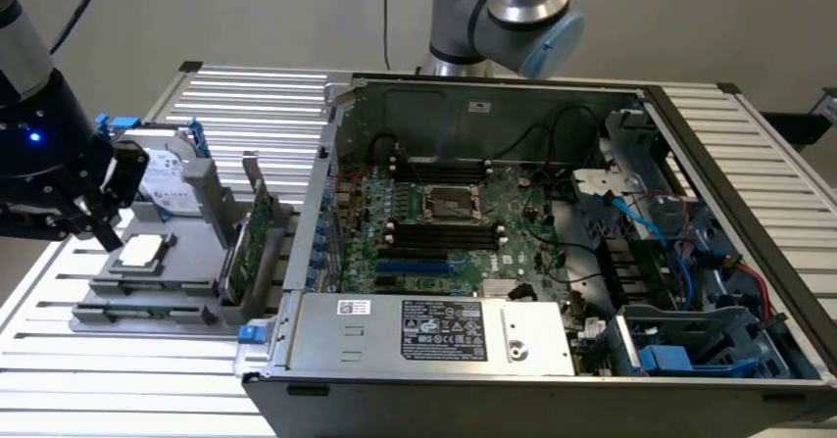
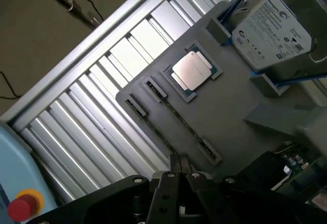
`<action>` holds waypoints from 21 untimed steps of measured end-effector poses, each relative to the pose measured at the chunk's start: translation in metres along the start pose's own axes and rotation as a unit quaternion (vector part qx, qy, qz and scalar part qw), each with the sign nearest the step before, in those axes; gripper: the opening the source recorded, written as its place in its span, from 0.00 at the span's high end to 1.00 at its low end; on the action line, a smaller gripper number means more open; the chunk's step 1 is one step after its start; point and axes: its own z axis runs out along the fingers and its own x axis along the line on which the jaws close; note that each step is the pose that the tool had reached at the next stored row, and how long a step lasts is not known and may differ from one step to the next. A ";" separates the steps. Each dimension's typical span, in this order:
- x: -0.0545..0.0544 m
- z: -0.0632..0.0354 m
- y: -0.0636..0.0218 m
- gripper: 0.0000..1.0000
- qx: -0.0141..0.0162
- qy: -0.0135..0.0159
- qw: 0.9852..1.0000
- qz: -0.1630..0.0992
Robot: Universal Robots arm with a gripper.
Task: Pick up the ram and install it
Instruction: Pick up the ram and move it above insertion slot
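Observation:
The ram is a thin dark strip standing on edge between the clips of a grey fixture. In the exterior view the ram lies along the fixture's front edge. My gripper hangs above the fixture, apart from the ram, its fingers shut together with nothing between them. Seen from outside, the gripper is at the exterior view's left, over the fixture's left end. The motherboard's black slots sit inside the open computer case.
On the fixture lie a silver processor, a hard drive and an upright green expansion card. A slatted aluminium table carries everything. A red button sits at one corner. The power supply fronts the case.

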 end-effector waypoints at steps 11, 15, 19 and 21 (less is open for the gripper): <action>0.000 0.0001 -0.0001 0.89 0.002 0.005 0.995 -0.100; 0.000 0.0003 -0.0001 0.89 0.003 0.006 0.991 -0.136; 0.000 0.0006 0.0000 0.89 0.004 0.008 0.985 -0.171; 0.000 0.0008 0.0000 0.89 0.006 0.008 0.982 -0.189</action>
